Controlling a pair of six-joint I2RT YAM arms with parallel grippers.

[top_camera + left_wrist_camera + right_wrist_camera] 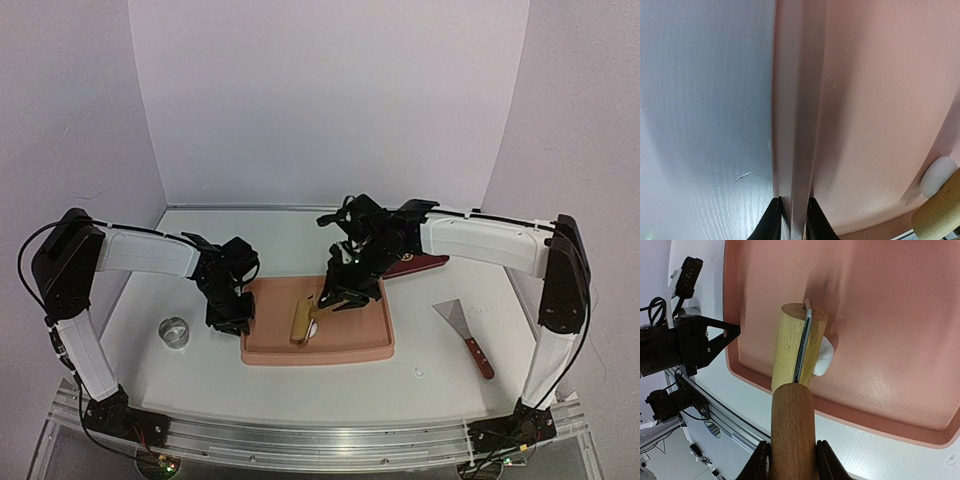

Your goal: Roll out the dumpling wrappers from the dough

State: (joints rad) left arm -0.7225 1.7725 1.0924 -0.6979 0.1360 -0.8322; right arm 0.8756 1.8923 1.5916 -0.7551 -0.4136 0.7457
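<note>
Both arms bent inward, both grippers closed on something

The white-shelled left arm (pixel 150 250) folds at the elbow and points its black left gripper (pixel 228 322) steeply down, its two fingers (pixel 771 222) snug against either side of the rim of the pink plastic tray (pixel 790 100). The white-shelled right arm (pixel 480 240) stretches leftward with its wrist tilted down, and its black right gripper (pixel 340 295) is clamped on the handle of the light wooden rolling pin (pixel 792 415)
</note>
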